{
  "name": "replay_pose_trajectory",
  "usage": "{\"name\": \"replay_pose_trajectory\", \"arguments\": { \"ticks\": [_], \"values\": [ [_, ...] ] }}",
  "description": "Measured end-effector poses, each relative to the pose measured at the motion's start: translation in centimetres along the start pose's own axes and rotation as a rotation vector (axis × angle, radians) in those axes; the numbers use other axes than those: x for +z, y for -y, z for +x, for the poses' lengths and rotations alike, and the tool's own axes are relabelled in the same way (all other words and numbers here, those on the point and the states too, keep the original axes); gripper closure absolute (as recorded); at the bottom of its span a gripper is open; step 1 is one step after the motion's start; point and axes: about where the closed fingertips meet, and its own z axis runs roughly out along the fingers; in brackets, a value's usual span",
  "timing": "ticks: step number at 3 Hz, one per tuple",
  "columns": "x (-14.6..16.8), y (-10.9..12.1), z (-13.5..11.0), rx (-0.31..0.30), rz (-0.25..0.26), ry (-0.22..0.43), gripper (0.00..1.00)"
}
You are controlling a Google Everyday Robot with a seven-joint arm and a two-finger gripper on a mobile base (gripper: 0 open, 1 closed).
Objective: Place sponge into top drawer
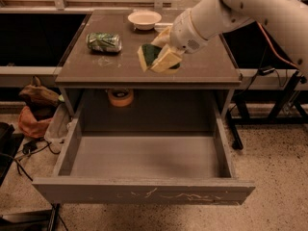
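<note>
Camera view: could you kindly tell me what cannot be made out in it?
In the camera view:
Sponge: mostly covered by the gripper holding it over the table front.
Arm: cut off by the top and right edges.
Roll under the table: upper part hidden by the tabletop.
</note>
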Motion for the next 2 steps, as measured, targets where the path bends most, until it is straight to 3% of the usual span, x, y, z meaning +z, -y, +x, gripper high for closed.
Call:
{"name": "replay_pose_trajectory", "arguments": {
  "ticks": [1,2],
  "values": [
    [0.2,-0.1,-0.1,-0.002,-0.007,0.000,1.00],
    [1.3,-1.9,-0.2,0.004,-0.052,0.027,1.00]
  ]
}}
